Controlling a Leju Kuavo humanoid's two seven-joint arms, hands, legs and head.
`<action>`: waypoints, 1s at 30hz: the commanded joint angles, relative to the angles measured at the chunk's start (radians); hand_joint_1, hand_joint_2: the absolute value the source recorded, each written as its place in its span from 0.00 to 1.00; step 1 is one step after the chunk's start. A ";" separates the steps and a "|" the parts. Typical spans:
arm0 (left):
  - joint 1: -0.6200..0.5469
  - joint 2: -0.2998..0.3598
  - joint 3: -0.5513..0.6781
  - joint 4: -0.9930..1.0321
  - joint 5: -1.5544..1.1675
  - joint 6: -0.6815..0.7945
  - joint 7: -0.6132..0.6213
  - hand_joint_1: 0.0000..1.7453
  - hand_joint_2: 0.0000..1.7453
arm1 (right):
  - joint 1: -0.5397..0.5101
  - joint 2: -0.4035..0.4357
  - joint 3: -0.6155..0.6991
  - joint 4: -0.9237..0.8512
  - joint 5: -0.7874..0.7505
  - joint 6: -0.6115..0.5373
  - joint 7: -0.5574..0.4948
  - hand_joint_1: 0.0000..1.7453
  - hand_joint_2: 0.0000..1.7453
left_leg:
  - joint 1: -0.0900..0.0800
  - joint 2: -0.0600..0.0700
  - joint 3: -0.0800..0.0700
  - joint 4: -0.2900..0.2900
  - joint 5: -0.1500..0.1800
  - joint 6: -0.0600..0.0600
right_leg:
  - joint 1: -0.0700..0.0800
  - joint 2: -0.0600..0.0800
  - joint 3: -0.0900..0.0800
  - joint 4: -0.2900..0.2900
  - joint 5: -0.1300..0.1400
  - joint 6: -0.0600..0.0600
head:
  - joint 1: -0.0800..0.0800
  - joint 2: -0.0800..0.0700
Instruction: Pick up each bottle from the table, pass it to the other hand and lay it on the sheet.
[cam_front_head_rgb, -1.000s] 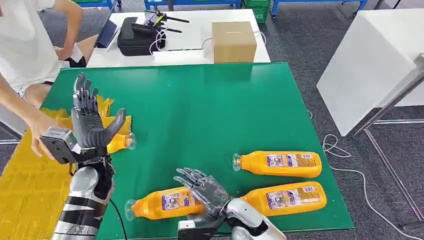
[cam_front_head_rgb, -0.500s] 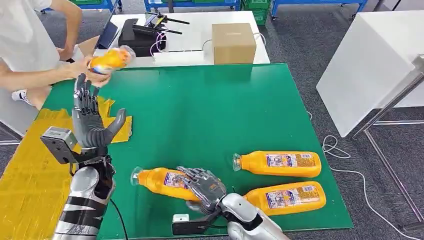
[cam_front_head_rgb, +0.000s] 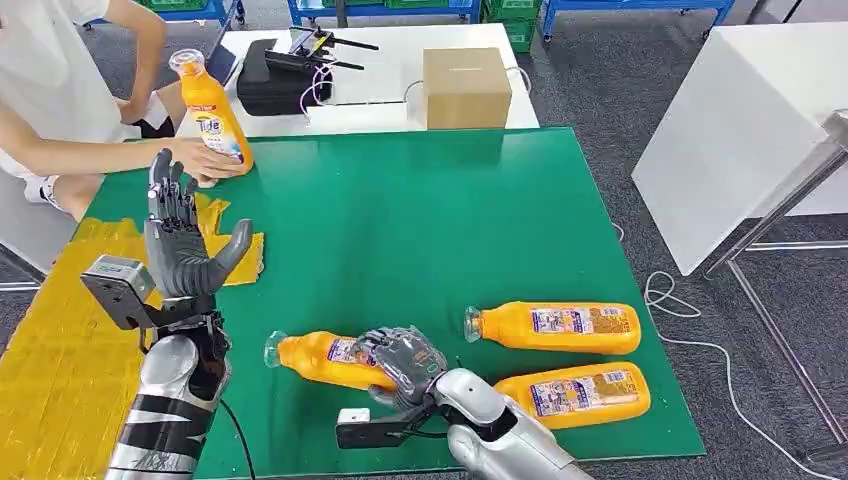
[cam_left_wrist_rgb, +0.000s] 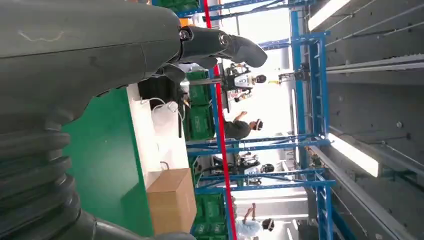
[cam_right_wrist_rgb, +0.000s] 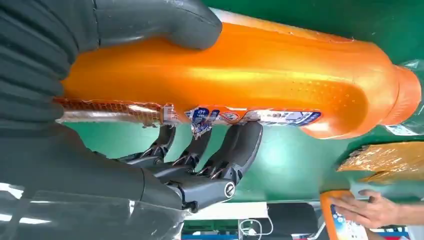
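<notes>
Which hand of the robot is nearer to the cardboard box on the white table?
Right. The left hand is raised open above the yellow sheet, still well short of the cardboard box. The right hand grips a bottle at the near edge, closer to the box.

Orange bottles (cam_front_head_rgb: 556, 328) with blue-white labels, green table (cam_front_head_rgb: 420, 220), crinkled yellow sheet (cam_front_head_rgb: 50, 350).

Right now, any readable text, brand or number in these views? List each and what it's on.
"Tide": on the label of the upright orange plastic bottle that a person's hand steadies at the far left of the green table.
Blue-and-white labels on the three lying orange bottles: too small and blurred to read; the right hand grips the leftmost.
Plain brown cardboard box: no print visible.
</notes>
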 joint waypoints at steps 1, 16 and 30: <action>-0.012 -0.007 0.014 0.019 0.003 0.003 0.006 0.00 1.00 | -0.019 -0.028 0.033 0.124 0.002 0.029 0.020 0.99 1.00 | 0.001 -0.002 0.000 -0.001 0.001 0.000 | 0.001 -0.002 0.001 -0.002 0.001 0.000 | 0.000 0.000; -0.011 -0.010 0.010 0.019 0.001 0.007 0.006 0.00 1.00 | -0.066 -0.017 -0.008 0.161 0.046 0.000 0.074 0.14 1.00 | 0.000 -0.003 0.003 -0.001 0.001 0.000 | 0.001 -0.003 0.004 -0.002 0.001 0.001 | 0.000 0.000; -0.004 -0.011 0.022 0.010 -0.005 0.004 0.009 0.00 1.00 | -0.097 -0.017 -0.005 0.169 0.108 0.018 0.110 0.00 1.00 | 0.000 -0.004 0.001 0.000 0.001 0.000 | 0.000 -0.004 0.002 -0.002 0.001 0.001 | 0.000 0.000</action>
